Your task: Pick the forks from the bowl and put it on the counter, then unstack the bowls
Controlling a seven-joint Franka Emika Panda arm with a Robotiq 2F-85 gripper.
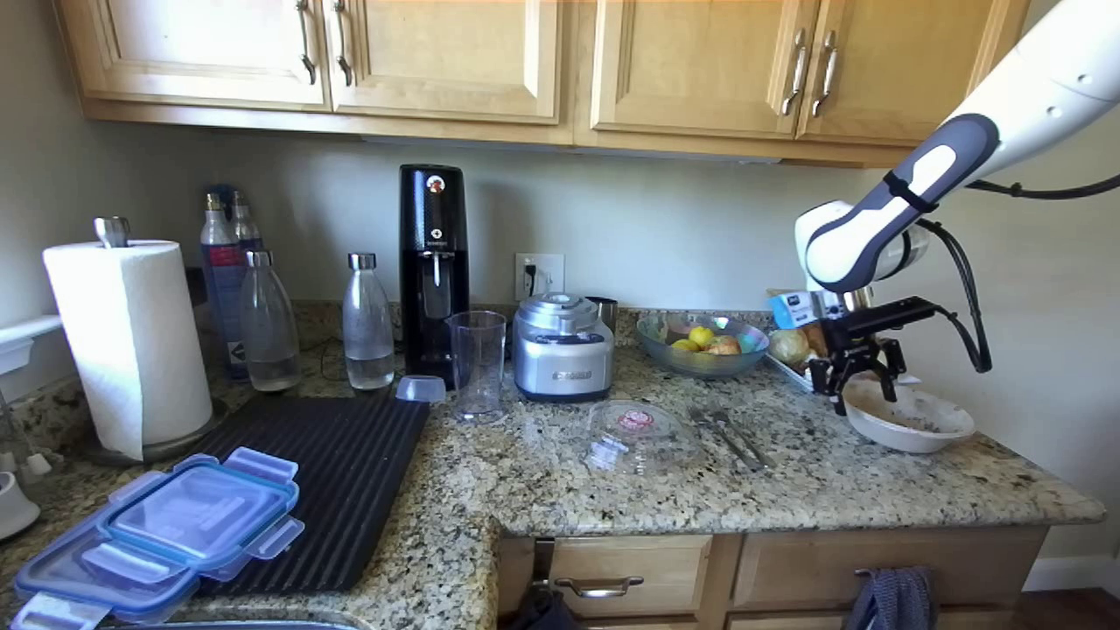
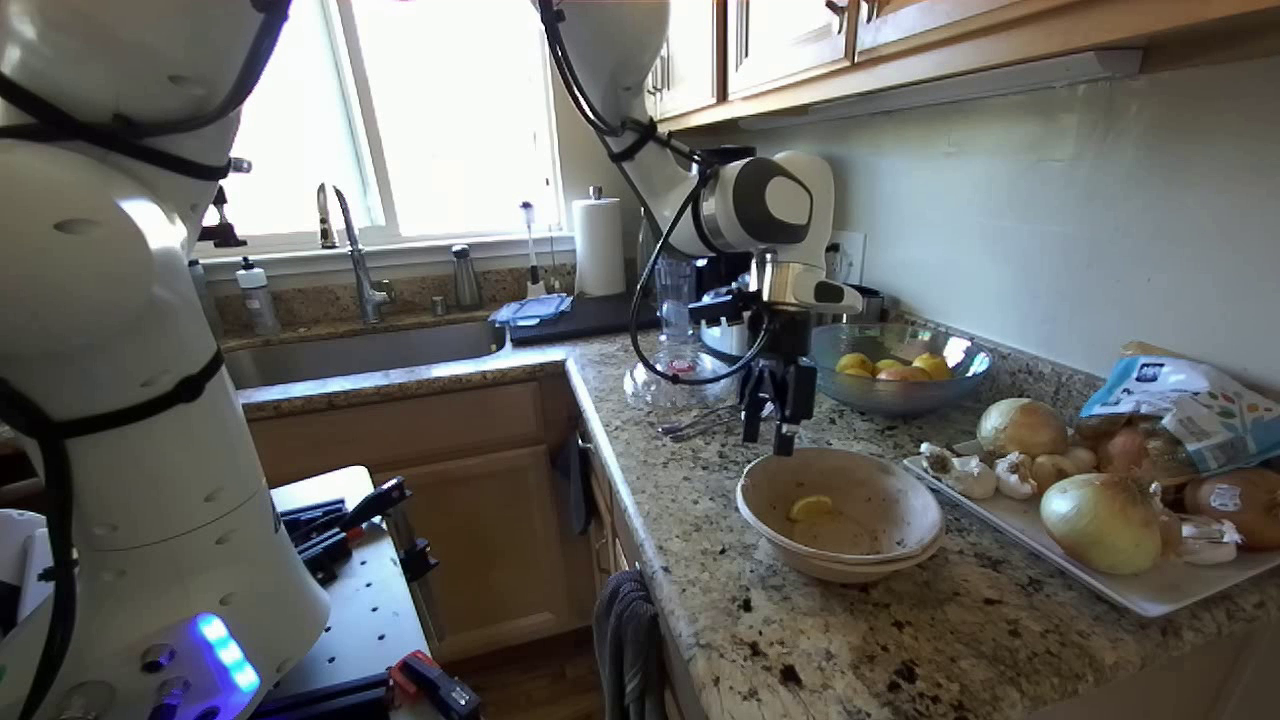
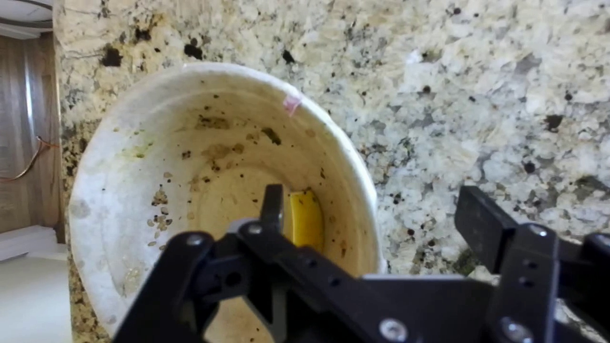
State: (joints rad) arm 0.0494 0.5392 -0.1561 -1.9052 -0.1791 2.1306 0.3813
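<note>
Two off-white bowls are nested on the granite counter; the upper bowl is soiled and holds a yellow lemon piece. The forks lie on the counter, away from the stack, beside a clear plastic lid; they also show as thin forks behind my gripper. In the wrist view my gripper is open, with nothing held. One finger appears over the bowl's inside, the other beyond the rim. The fingertips hang close to the rim; contact cannot be told.
Beside the bowls stands a white tray with onions and garlic. A glass fruit bowl is behind. The clear lid and a silver food processor stand further along. The counter's front edge runs near the bowls.
</note>
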